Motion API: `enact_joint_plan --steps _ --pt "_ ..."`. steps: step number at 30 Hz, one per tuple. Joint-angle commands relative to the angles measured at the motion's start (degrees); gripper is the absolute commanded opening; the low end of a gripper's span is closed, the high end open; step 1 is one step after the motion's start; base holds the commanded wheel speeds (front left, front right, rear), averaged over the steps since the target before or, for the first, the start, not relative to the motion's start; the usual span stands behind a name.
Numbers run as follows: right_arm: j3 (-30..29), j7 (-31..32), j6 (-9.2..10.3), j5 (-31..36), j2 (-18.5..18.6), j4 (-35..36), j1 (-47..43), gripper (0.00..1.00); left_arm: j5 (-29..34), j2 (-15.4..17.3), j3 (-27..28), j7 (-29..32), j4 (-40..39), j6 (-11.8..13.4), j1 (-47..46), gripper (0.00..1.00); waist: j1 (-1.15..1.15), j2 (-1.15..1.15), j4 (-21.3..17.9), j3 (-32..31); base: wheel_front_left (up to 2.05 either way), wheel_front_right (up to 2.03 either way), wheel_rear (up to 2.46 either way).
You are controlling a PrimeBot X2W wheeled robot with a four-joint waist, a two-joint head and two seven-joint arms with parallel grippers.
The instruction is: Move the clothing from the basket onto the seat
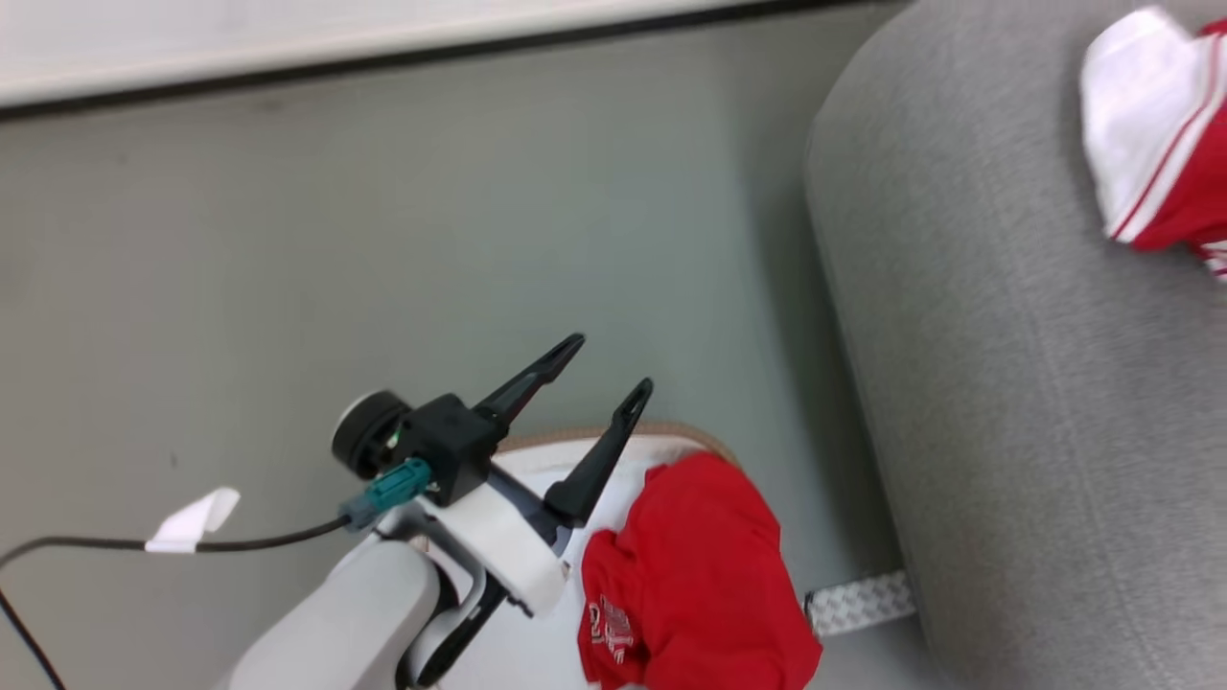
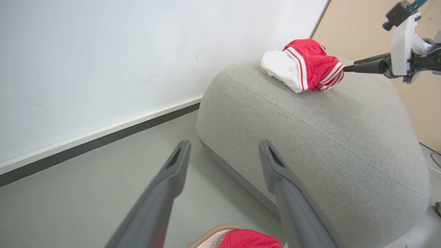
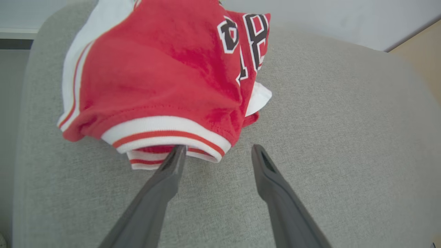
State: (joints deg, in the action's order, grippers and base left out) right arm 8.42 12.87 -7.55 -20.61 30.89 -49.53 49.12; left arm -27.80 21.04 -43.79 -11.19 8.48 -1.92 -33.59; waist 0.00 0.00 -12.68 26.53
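I have the striped jersey (image 3: 155, 79) on the sofa (image 3: 327, 155), right gripper (image 3: 218, 148) and left gripper (image 1: 610, 364) both wide; the red shirt (image 1: 700, 565) is left in the basket (image 1: 546, 460).

A red sports garment (image 3: 155, 79) with white panels, red-and-white striped trim and dark, white-edged numbers lies crumpled on top of a large light-grey fabric sofa (image 1: 1035, 383), near its rounded end. A second garment (image 1: 700, 575), mostly plain red with small print, lies bunched in a white plastic laundry basket (image 1: 692, 436) with a tan rim. The basket stands on the floor just beside the sofa.
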Motion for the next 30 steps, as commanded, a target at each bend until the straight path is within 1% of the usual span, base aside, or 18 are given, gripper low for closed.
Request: enact_joint_plan --steps 1,5,9,13,15,17,21,26,30 --pt "0.34 0.19 0.13 -0.80 1.19 0.72 -1.07 1.00 -0.63 0.30 0.21 -0.28 0.21 0.16 1.00 1.00 0.00 0.00 -0.98 -3.63 0.00 0.00 0.00" --pt "3.78 1.47 0.12 -4.73 4.57 6.64 -4.99 1.00 -1.90 0.54 1.46 -1.48 0.76 1.47 3.40 1.00 0.00 0.00 -1.01 -8.12 0.00 0.00 0.00" --pt "5.25 1.33 0.12 -7.15 7.65 13.41 -8.54 1.00 -3.13 0.81 3.16 -2.50 0.68 3.09 5.55 1.00 0.00 0.00 -0.31 -12.96 0.00 0.00 0.00" --pt "4.69 0.85 0.13 -8.77 9.08 20.26 -12.02 1.00 -4.05 1.34 5.18 -3.03 0.14 4.75 7.59 1.00 0.00 0.00 1.17 -17.89 0.00 0.00 0.00" --pt "3.42 0.60 0.13 -9.38 8.92 23.64 -13.84 1.00 -4.29 1.71 6.48 -3.32 -0.58 5.79 8.59 1.00 0.00 0.00 1.99 -19.97 0.00 0.00 0.00" --pt "1.65 0.00 0.13 -8.88 7.93 26.96 -15.95 1.00 -5.03 2.27 8.26 -3.49 -1.14 7.12 10.03 1.00 0.00 0.00 2.75 -21.85 0.00 0.00 0.00" --pt "-2.45 -1.80 0.13 -7.14 4.26 33.50 -20.70 1.00 -6.48 3.25 12.27 -3.86 -2.83 9.80 13.70 1.00 0.00 0.00 4.03 -24.73 0.00 0.00 0.00" --pt "-7.24 -6.11 0.13 -3.26 -2.68 40.27 -27.77 1.00 -6.84 3.33 16.69 -3.98 -4.40 12.75 19.28 1.00 0.00 0.00 5.44 -26.74 0.00 0.00 0.00" --pt "-9.64 -10.16 0.13 -0.75 -8.91 44.16 -33.54 1.00 -4.99 2.04 21.30 -3.98 -6.18 14.36 24.06 1.00 0.00 0.00 6.38 -27.29 0.00 0.00 0.00"
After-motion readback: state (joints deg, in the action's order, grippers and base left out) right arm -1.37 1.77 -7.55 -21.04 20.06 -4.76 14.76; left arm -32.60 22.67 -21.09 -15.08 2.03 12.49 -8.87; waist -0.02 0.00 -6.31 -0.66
